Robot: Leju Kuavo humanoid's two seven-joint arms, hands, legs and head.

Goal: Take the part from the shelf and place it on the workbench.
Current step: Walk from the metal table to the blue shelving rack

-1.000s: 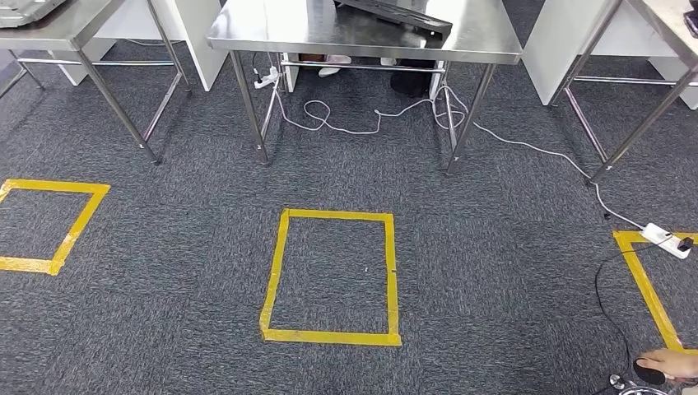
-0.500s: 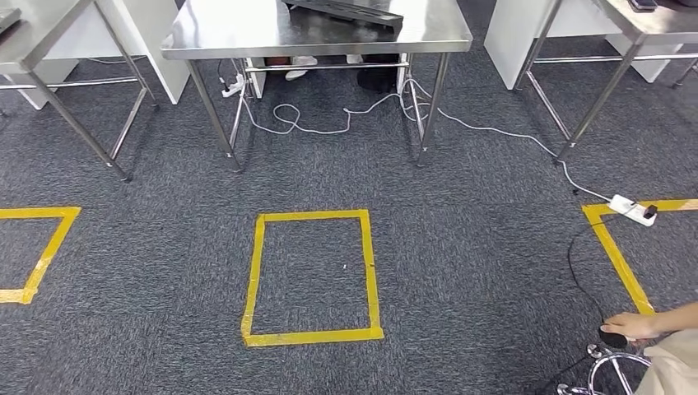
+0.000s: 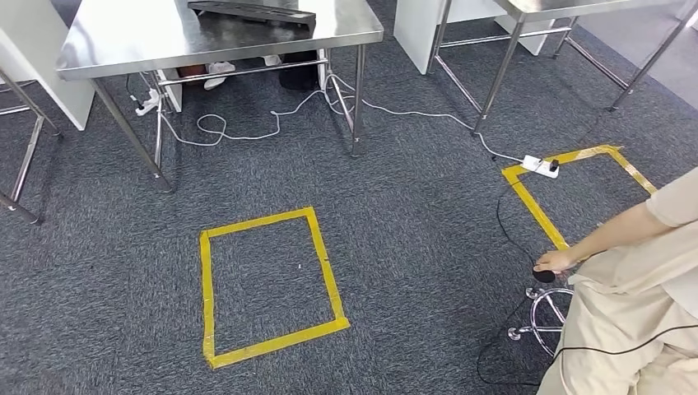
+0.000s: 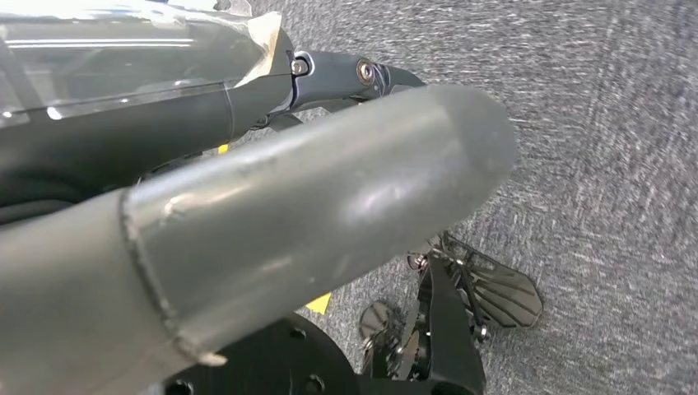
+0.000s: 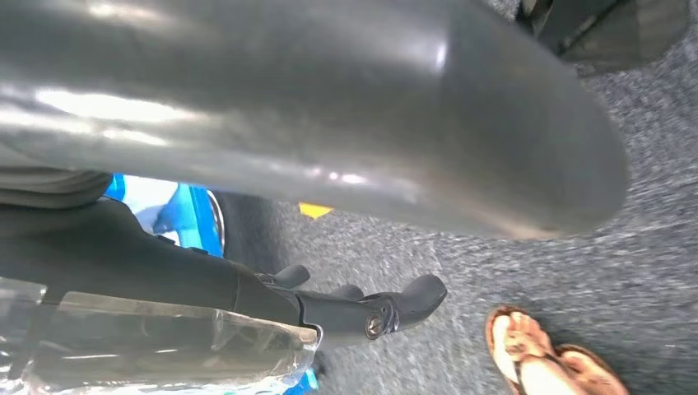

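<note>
Step in hand, by my judgement: walking or turning toward the shelf; no shelf or part in sight, so where the part lies I cannot tell. Head view looks down on grey carpet (image 3: 428, 247). Count: two yellow tape rectangles, one central (image 3: 267, 284), one at right (image 3: 576, 189). One stainless steel desk (image 3: 206, 37) ahead carrying a dark flat bar (image 3: 251, 11); white cable (image 3: 272, 115) beneath. Seated person (image 3: 634, 288) at right. Left hand (image 4: 313, 222) and right hand (image 5: 329, 115): open. Next move calls for finding the shelf.
</note>
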